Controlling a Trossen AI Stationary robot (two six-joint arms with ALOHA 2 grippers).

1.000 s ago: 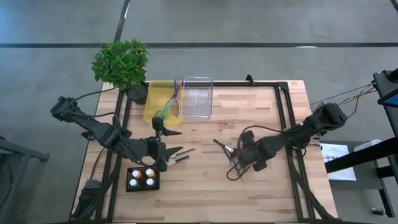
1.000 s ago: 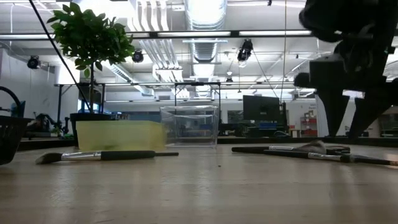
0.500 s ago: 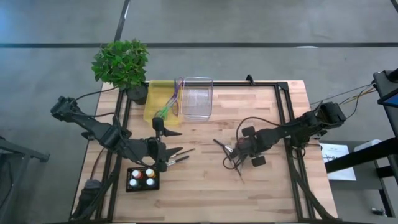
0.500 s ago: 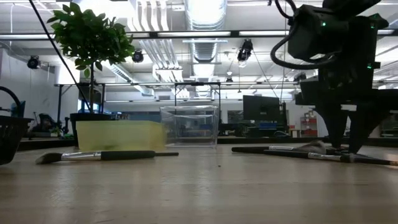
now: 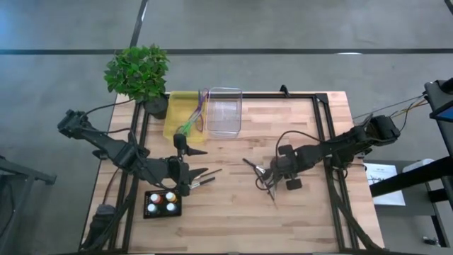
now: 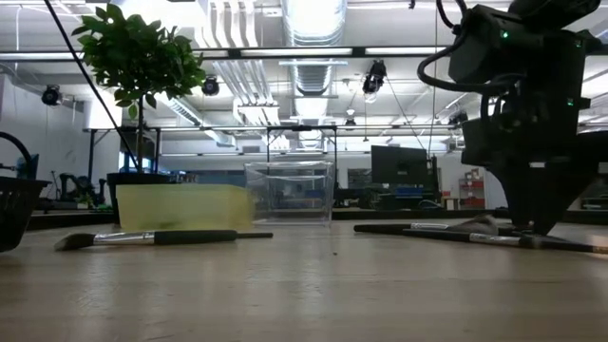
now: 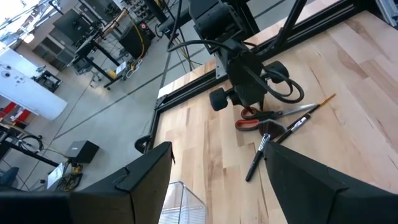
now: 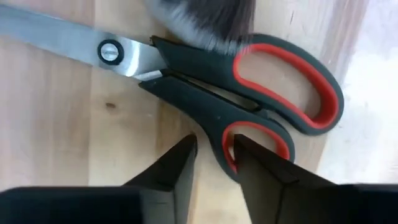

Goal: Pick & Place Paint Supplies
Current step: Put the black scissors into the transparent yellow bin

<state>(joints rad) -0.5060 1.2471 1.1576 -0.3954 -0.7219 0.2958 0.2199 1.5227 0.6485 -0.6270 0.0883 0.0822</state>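
The right gripper point(image 8: 210, 163) is down at the table right of centre in the high view, its fingers narrowed to a slim gap straddling the lower handle loop of the scissors point(image 8: 236, 93). A brush head point(image 8: 202, 22) lies by the upper scissor handle, touching it. Whether the fingers already pinch the handle I cannot tell; they look set on either side of it with a little play. The step in hand reads as the grasp of an item from the small pile there. The next move calls for closing fully on the handle, then lifting straight up so the brush lying across it slides off rather than being dragged.

The left gripper point(image 5: 190, 168) waits at lower left of the high view with fingers wide, holding nothing. Just beside it lie two brushes point(image 5: 205, 177), and below it a black holder point(image 5: 163, 204) carries four paint bottles. The right pile holds more brushes point(image 7: 273, 140) beside the scissors.

At upper centre stand a clear bin point(image 5: 225, 111) and, touching it on its left, a yellow tray point(image 5: 178, 113) with thin items inside. A potted plant point(image 5: 138, 73) sits at upper left.

The surface is a pale wood table point(image 5: 304, 219) with a black frame. Beyond it the low view shows a workshop hall with ceiling ducts, lights and benches.
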